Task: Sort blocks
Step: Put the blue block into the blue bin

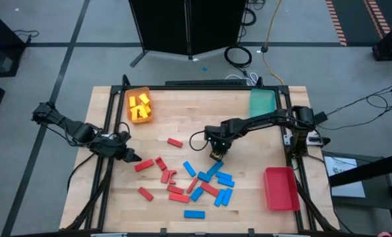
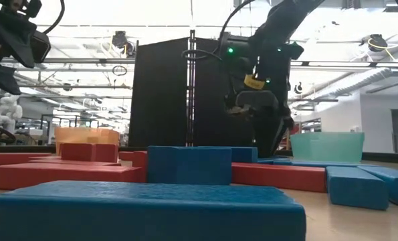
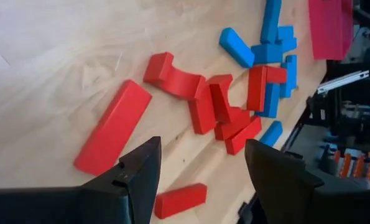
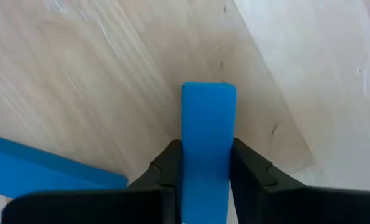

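Lying scattered over the near half of the table (image 1: 261, 131), the red blocks (image 1: 164, 176) and blue blocks (image 1: 219, 184) made a loose heap, with the empty red tray (image 1: 280, 189) beside them at the right edge. Farther in, the right gripper (image 1: 216, 155) pinched one blue block (image 4: 208, 143) between its fingers on the wood, while the left gripper (image 1: 134, 157) hung with jaws wide near a red block (image 3: 114, 127) at the heap's left. At the far side sat the orange tray (image 1: 131, 113) holding yellow blocks (image 1: 140, 105) and the teal tray (image 1: 262, 103), seemingly empty.
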Tool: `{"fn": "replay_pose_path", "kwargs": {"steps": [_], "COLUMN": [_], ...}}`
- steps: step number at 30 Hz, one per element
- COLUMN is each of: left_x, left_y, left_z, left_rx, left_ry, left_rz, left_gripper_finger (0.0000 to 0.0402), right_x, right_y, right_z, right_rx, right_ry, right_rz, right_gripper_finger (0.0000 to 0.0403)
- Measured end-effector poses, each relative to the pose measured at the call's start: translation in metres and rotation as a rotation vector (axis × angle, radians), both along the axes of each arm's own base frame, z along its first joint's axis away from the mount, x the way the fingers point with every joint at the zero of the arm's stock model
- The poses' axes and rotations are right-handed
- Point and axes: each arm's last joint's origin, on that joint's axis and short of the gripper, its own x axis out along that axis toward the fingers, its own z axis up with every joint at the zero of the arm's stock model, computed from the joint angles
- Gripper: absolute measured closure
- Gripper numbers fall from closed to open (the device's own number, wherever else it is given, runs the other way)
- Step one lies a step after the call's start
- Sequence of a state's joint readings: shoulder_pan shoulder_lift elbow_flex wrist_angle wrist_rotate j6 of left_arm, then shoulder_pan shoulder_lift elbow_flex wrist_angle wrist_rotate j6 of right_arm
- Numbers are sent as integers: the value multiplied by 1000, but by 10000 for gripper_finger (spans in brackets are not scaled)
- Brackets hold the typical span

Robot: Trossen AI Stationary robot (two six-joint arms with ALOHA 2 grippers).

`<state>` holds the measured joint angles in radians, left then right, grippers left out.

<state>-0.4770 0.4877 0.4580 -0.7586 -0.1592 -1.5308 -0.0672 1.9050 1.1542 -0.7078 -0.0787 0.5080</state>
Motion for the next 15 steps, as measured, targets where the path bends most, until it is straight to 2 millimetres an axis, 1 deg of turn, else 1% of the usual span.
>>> {"fn": "replay_pose_path", "kwargs": {"steps": [2, 4, 5, 8, 10, 12, 14, 15], "left_x": [0, 0, 0, 0, 0, 0, 0, 0], "left_y": [0, 0, 0, 1, 1, 1, 1, 1], "left_z": [0, 0, 0, 0, 0, 0, 0, 0], "left_rx": [7, 8, 8, 26, 47, 59, 60, 61], "left_ry": [-1, -1, -1, -8, -15, -19, -20, -20], "left_rz": [5, 5, 6, 8, 6, 0, -1, -1], "left_gripper_finger": [174, 174, 174, 174, 174, 174, 174, 174], "right_x": [6, 12, 16, 29, 32, 33, 28, 22], "right_y": [0, -1, -2, -10, -19, -31, -46, -55], "right_z": [9, 23, 33, 71, 90, 104, 115, 119], "right_rx": [-7, -27, -51, -124, -149, -156, -165, -176], "right_ry": [4, 33, 37, -18, -15, -16, 5, 31], "right_rz": [15, 45, 60, 106, 125, 128, 117, 104], "right_gripper_finger": [339, 339, 339, 339, 339, 339, 339, 339]}}
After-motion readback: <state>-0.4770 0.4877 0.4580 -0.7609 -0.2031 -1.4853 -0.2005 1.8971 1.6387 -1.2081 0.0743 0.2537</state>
